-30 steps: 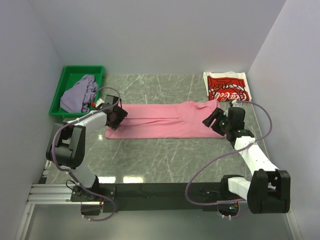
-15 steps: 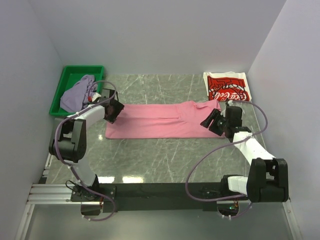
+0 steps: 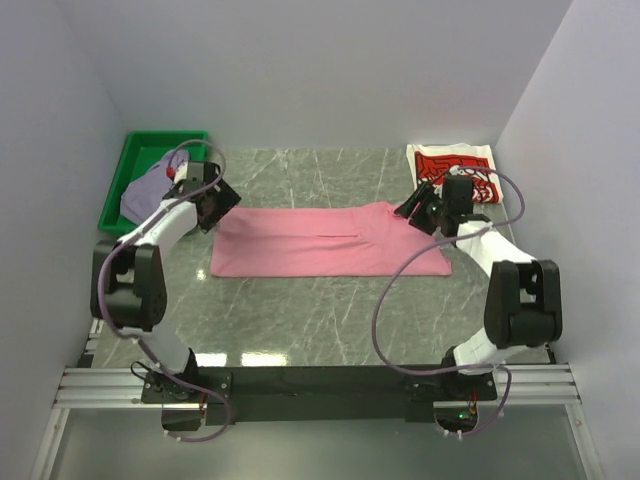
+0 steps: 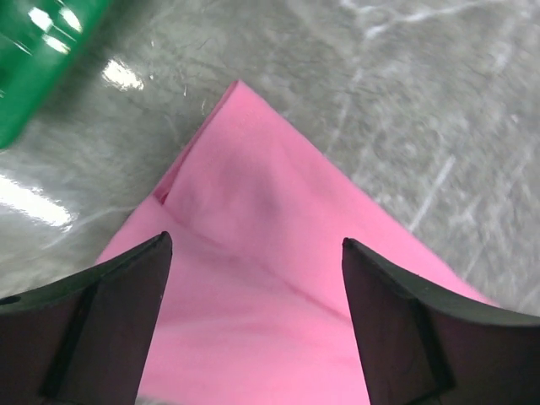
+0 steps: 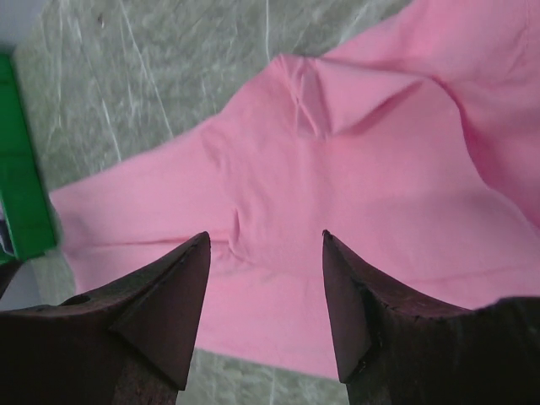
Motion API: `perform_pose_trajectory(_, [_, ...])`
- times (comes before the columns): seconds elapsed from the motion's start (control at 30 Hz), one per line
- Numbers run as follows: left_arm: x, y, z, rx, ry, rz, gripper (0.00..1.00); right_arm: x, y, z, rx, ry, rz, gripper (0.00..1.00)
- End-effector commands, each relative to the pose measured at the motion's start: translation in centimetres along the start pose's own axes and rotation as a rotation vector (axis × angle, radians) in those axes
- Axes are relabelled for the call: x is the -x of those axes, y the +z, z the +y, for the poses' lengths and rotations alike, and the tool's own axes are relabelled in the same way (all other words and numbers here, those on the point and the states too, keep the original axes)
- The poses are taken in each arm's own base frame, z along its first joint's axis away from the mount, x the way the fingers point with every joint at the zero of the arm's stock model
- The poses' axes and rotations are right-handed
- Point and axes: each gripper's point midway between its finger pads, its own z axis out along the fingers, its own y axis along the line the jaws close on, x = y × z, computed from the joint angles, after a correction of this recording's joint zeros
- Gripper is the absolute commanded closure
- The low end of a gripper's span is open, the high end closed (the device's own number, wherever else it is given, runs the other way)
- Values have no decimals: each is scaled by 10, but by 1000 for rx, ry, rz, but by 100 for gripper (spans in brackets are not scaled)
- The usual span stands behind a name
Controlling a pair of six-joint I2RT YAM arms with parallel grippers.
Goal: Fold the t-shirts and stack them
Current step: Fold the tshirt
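Grippers stand open and empty: left gripper [image 3: 212,205] over a far corner of the pink tee [image 3: 330,245], right gripper [image 3: 418,208] over its other end. Pinch both far edges level for a square fold.

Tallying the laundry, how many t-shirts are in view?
3: pink t-shirt flat mid-table, white red-printed t-shirt folded far right, lavender-grey t-shirt in the green bin; others may hide beneath.

White links, black joints and looping purple cables [image 3: 376,322] form the left arm [image 3: 165,222] and right arm [image 3: 482,245].
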Motion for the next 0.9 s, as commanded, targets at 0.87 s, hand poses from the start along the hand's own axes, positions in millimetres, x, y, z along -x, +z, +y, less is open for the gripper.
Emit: perform_pose_trajectory(0.87, [-4,-102,78,-12,269,-184,9,25,87,-20,-119,567,-93,37])
